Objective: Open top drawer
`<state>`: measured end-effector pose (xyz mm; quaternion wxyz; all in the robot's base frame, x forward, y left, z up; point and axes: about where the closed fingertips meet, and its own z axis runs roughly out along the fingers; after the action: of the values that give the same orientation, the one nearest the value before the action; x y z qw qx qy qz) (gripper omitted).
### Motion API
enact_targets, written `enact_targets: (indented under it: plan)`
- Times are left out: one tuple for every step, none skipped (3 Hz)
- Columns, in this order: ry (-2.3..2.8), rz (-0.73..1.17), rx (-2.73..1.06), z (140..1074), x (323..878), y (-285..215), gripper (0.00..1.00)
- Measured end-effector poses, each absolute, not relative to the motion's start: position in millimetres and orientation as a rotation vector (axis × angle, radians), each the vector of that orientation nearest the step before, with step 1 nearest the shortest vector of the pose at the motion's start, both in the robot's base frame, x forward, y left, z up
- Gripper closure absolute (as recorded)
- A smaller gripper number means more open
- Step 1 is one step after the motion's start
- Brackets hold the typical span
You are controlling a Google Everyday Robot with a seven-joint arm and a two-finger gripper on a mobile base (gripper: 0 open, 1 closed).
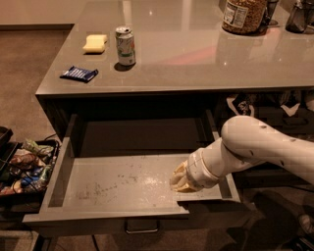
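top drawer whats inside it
Only the end effector sits inside the top drawer, at the right over its scuffed floor. The floor under it and the arm is hidden.

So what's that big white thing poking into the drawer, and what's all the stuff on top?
That is a robot's white arm. The pale yellow part at its end is its hand, which it uses for grabbing. The one camera looks down from in front of the shiny grey counter. The hand is inside the wide dark grey top drawer, near the right front corner, and the drawer is pulled far out. I can't make out anything held in the hand. On the counter are a yellow sponge, a green and white drinks can, a blue packet and a big jar.
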<state>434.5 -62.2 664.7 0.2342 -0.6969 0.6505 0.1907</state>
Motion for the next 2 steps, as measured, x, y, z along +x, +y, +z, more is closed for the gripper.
enact_targets:
  plan:
    - [1.764,0.521,-1.922,665.7,441.7,-59.1,1.0]
    - [1.727,0.499,-1.934,674.0,466.7,-55.0,1.0]
